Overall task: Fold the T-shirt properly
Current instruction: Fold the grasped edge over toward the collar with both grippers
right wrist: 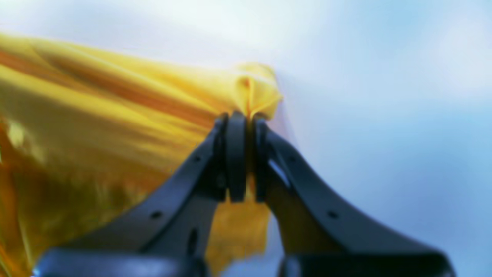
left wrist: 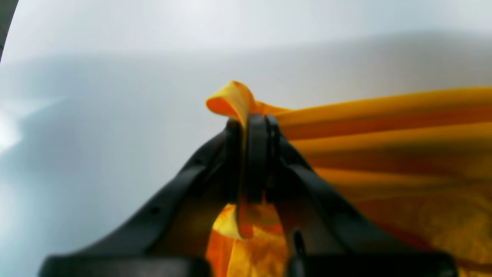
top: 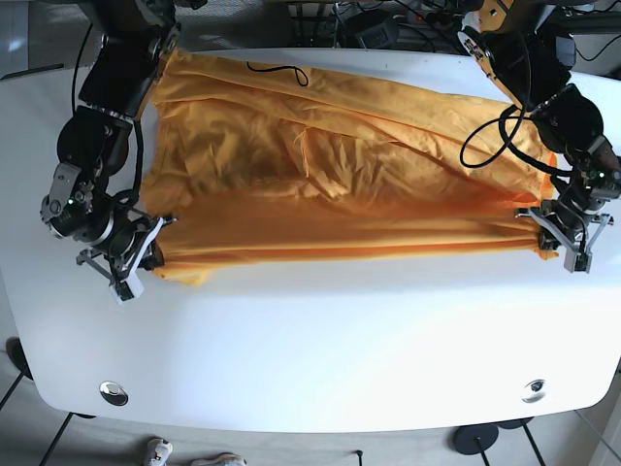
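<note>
Stretching T-shirt [top: 340, 165] lengthwise (left-right) between clamped fingers [left wrist: 255, 154].

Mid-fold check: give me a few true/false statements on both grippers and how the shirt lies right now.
1. The left gripper is shut on the T-shirt. True.
2. The right gripper is open and holds nothing. False: it pinches a bunch of the yellow fabric.
3. The T-shirt lies neatly folded into a small square. False: it is spread wide and wrinkled on the table.
4. The near edge of the T-shirt is stretched between the two grippers. True.
</note>
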Controlling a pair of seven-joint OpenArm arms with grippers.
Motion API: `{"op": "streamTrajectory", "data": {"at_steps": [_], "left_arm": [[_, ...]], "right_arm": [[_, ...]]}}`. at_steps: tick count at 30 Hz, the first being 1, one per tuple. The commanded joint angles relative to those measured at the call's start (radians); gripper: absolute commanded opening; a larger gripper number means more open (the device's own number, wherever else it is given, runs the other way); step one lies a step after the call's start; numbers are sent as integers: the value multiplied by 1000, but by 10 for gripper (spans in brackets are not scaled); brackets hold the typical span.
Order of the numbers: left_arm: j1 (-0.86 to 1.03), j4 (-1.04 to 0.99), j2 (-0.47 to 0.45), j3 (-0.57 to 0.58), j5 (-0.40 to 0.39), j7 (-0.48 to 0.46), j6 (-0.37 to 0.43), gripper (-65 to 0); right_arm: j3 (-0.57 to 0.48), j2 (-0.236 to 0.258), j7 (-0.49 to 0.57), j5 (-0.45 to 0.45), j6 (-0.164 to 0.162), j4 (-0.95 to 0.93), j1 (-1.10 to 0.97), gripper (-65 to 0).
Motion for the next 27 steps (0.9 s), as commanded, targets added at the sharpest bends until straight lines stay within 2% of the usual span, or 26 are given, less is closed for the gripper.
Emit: {"op": "streamTrajectory", "data": {"at_steps": [1, 3, 7, 12, 13, 14, 16, 17, 19, 20, 22, 24, 27], "left_arm": [[1, 20, -24, -18, 9, -11, 11, -650], [19, 18, -24, -24, 9, -12, 11, -650], [29, 18, -28, -30, 9, -12, 11, -650], [55, 18, -30, -26, 9, -12, 11, -650], [58, 18, -30, -26, 9, -12, 11, -650], [58, 18, -30, -26, 9, -12, 11, -650], [58, 18, -30, -26, 9, -12, 11, -650], [58, 17, -30, -26, 9, -12, 11, -650], [58, 17, -28, -24, 10, -12, 11, -650], [58, 17, -28, -24, 10, -12, 11, -650], [58, 17, -28, -24, 10, -12, 11, -650], [56, 17, -28, -24, 10, -12, 11, -650], [56, 17, -28, -24, 10, -12, 11, -650]], "right_arm": [[5, 17, -21, -14, -7, 111, -38, -629], [5, 14, -47, -14, -7, 192, -106, -629], [5, -49, -58, -14, -7, 304, -246, -629], [5, -110, -51, -14, -7, 322, -316, -620], [4, -119, -51, -13, -7, 322, -312, -596], [4, -125, -51, 5, -7, 324, -295, -544], [4, -124, -57, 79, -7, 322, -266, -392], [4, -122, -58, 147, -7, 321, -247, -255], [-5, -124, -58, 222, -7, 301, -206, -87], [-7, -129, -60, 225, -7, 278, -190, -75], [-7, -147, -60, 222, -7, 167, -147, -117], [-7, -145, -60, 226, -7, 77, -121, -166], [-10, -145, -58, 230, -7, 17, -112, -200]]}}
